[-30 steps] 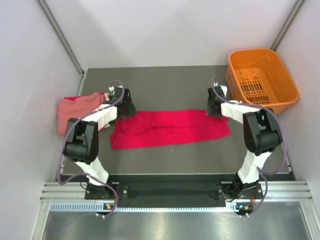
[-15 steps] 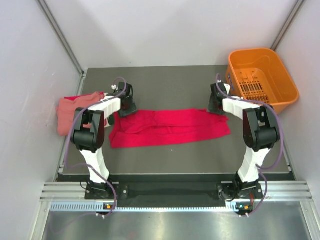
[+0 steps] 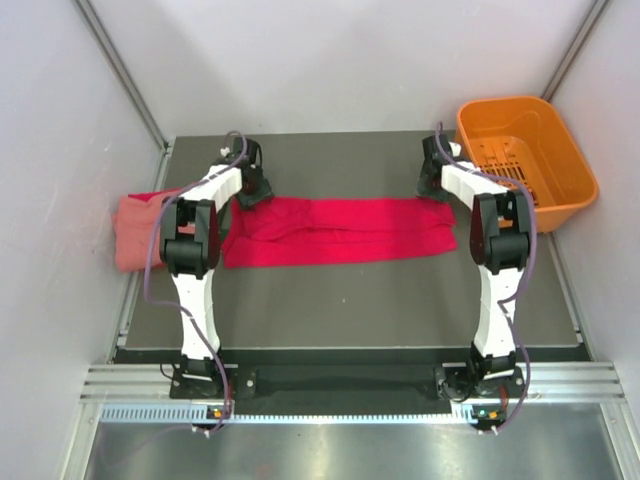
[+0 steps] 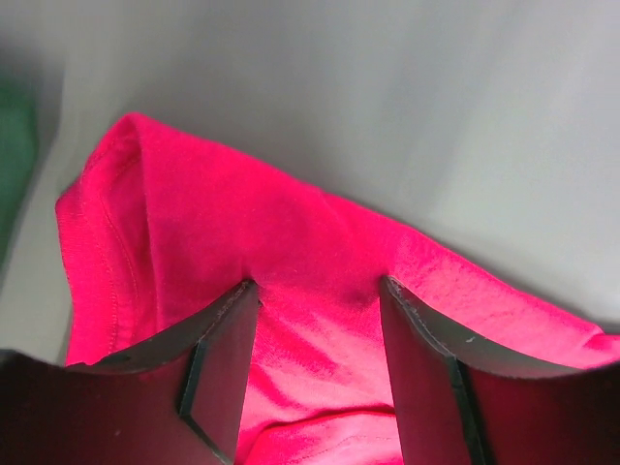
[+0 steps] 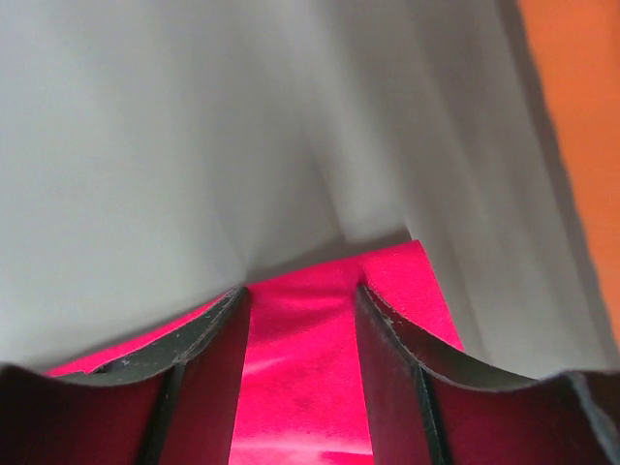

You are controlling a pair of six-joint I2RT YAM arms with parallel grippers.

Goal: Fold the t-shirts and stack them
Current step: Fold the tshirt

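The crimson red t-shirt [image 3: 340, 232] lies as a long folded strip across the middle of the dark table, its far edge pulled straight between my two grippers. My left gripper [image 3: 250, 190] presses on its far left corner; the left wrist view shows red cloth [image 4: 194, 242] under the parted fingertips. My right gripper [image 3: 436, 190] presses on the far right corner, with red cloth [image 5: 407, 281] under its parted fingertips. The salmon pink t-shirt [image 3: 135, 235] lies bunched at the table's left edge. A bit of dark green cloth [image 4: 15, 145] shows at the left wrist view's edge.
An orange plastic basket [image 3: 575, 165] stands at the back right, close to my right arm; its orange side [image 5: 581, 116] shows in the right wrist view. Pale walls close in the table on three sides.
Both arms have reached away from their bases toward the back wall, dragging the red t-shirt back with them. Its far edge is now straighter and tauter.
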